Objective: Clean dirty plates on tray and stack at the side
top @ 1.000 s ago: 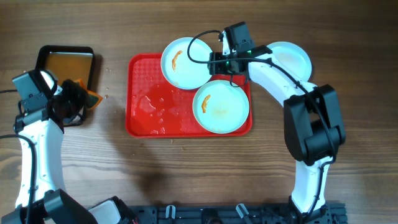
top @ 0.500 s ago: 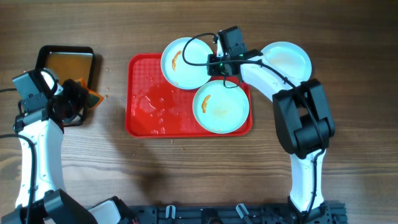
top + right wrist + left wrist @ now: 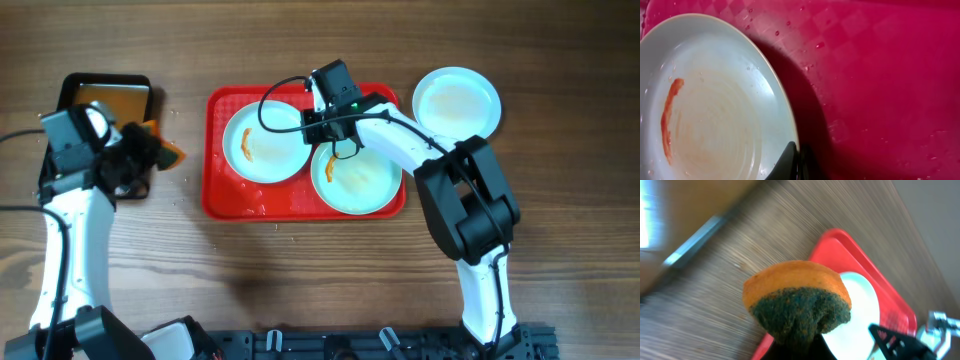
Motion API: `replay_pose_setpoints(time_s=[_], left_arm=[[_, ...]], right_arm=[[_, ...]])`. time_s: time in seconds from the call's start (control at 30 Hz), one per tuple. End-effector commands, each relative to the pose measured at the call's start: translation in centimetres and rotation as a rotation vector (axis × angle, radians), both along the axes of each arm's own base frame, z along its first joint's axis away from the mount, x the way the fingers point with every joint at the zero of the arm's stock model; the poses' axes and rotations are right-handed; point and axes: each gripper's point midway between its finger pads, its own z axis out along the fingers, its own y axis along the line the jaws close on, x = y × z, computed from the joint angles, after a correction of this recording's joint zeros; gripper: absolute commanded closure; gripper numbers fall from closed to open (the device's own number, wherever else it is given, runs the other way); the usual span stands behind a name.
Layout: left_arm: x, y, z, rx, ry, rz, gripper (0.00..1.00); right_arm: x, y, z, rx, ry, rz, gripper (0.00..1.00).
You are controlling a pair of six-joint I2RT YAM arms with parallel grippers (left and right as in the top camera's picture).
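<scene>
Plates (image 3: 355, 185): one out at the side, two dirty ones on the tray (image 3: 225, 195).
We judge the job about a third done. The side plate (image 3: 457, 100) lies on the table (image 3: 300, 280) right of the tray and looks clean, while the held plate (image 3: 262, 145) and the one beside it both show an orange smear. Our right gripper (image 3: 319, 123) is pinched tight on the held plate's rim. Our left gripper (image 3: 140, 160) is clamped on a sponge (image 3: 797, 300) between the pan (image 3: 105, 95) and the tray. Wiping both and stacking them remains.
</scene>
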Motion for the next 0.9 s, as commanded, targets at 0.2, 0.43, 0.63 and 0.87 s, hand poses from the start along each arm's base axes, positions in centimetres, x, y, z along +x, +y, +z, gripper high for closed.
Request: replay_pose_setpoints(time_s=[0.2,0.43,0.63,0.87], left_arm=[[0.6,-9.1,-1.0,-0.022,0.019,-0.302,0.96],[-0.1,-13.7,-7.0,-0.083,0.199,-0.375,0.96],[0.6,-16.9,-10.7,-0.152,0.252,-0.397,0.96],[1.0,-17.2,-13.9,-0.085,0.283,-0.384,0.96]], right_arm=[[-3.8,2.9,-0.9,-0.029,0.050,0.136,0.96],[-4.9,2.6,-1.4,-0.055,0.093,0.143,0.96],[-4.8,2.6,-1.3,-0.053,0.087,0.145,0.96],[-4.7,2.6,-1.3,-0.056,0.081,0.150,0.96]])
